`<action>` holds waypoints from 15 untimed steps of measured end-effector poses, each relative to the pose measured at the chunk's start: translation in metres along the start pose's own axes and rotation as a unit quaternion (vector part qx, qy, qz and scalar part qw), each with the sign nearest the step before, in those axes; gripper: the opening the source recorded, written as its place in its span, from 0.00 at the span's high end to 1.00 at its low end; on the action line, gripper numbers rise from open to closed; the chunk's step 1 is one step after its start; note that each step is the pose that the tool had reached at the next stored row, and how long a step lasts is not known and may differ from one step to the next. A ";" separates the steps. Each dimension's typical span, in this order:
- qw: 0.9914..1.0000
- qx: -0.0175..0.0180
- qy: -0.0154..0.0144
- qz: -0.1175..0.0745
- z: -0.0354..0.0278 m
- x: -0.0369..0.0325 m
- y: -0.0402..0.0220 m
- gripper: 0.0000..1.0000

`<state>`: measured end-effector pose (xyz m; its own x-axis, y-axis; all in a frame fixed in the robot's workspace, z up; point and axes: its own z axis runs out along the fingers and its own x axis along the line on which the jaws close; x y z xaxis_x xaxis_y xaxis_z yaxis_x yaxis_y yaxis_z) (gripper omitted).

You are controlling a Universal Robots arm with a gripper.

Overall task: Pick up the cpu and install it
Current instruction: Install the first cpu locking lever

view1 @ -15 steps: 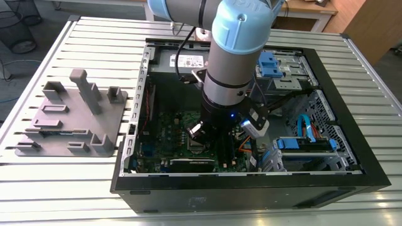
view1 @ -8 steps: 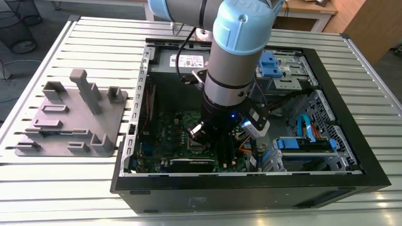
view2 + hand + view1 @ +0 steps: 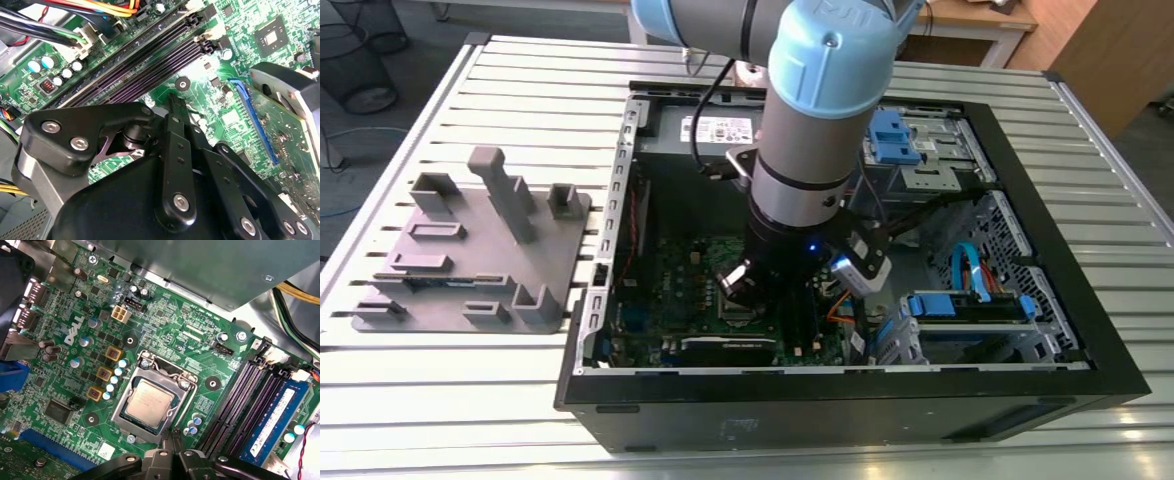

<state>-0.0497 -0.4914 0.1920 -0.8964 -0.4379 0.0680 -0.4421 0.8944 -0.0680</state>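
In the first wrist view the cpu [image 3: 149, 400], a small flat square chip with a pale silver top, lies flat inside the metal-framed socket [image 3: 118, 412] on the green motherboard [image 3: 165, 325]. My gripper [image 3: 172, 438] hangs just off the socket's edge, apart from the chip. Its black fingers come together at one narrow tip with nothing between them. The second wrist view has the same gripper [image 3: 172, 102] above the board beside the dark memory slots [image 3: 135, 65]. In the exterior view the arm reaches down into the open computer case [image 3: 1047, 130], with the gripper [image 3: 742, 292] low over the board.
A grey plastic fixture [image 3: 467, 250] stands on the slatted table at the exterior view's left. A blue memory stick [image 3: 270, 420] with a white label sits in a slot near the socket. A card with a fan [image 3: 285, 100], cable bundles [image 3: 100, 7] and blue drive brackets [image 3: 967, 305] crowd the case.
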 end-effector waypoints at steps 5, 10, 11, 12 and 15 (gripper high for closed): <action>1.000 0.000 -0.001 0.000 -0.0005 0.0013 0.0005 0.89; 1.000 0.000 0.000 0.001 -0.0068 0.0017 0.0002 0.89; 1.000 0.000 -0.001 0.001 -0.0073 0.0017 0.0005 0.89; 1.000 0.000 -0.001 0.001 -0.0075 0.0018 0.0010 0.89; 1.000 0.001 -0.001 0.001 -0.0077 0.0022 0.0038 0.89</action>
<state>-0.0531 -0.4883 0.1996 -0.8978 -0.4357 0.0648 -0.4396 0.8955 -0.0698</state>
